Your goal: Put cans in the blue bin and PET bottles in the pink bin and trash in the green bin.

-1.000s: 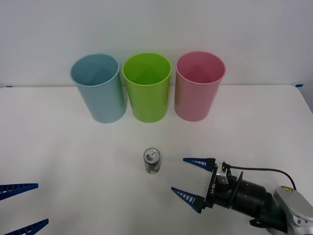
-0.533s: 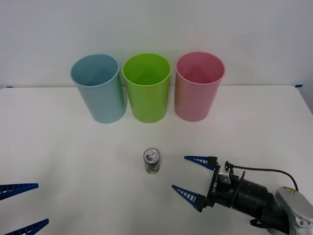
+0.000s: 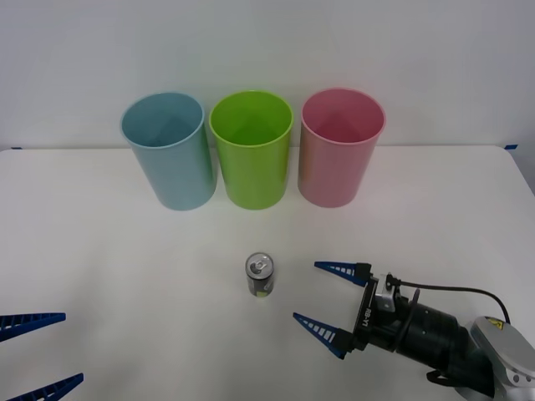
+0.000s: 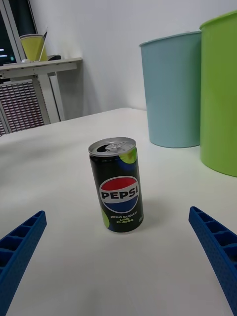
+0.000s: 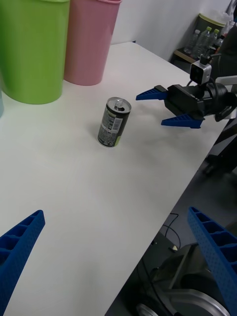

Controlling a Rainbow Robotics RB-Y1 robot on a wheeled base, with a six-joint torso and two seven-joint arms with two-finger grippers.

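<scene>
lab/office — white table [image 3: 100, 251] | plain wall [image 3: 267, 42] | side desk [image 4: 39, 64]

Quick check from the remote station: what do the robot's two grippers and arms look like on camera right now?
The right gripper has two blue, ribbed, tapering fingers on a black mount with white lettering. Behind it sits a black cylindrical wrist, a thin black cable looping over it, then a grey arm link bearing a small yellow warning label. The left gripper shows matching blue ribbed fingers at the table's near edge.

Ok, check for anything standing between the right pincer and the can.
Nothing visible does. The right pincer is open and faces the can across bare table. The blue bin stands farther back.
</scene>
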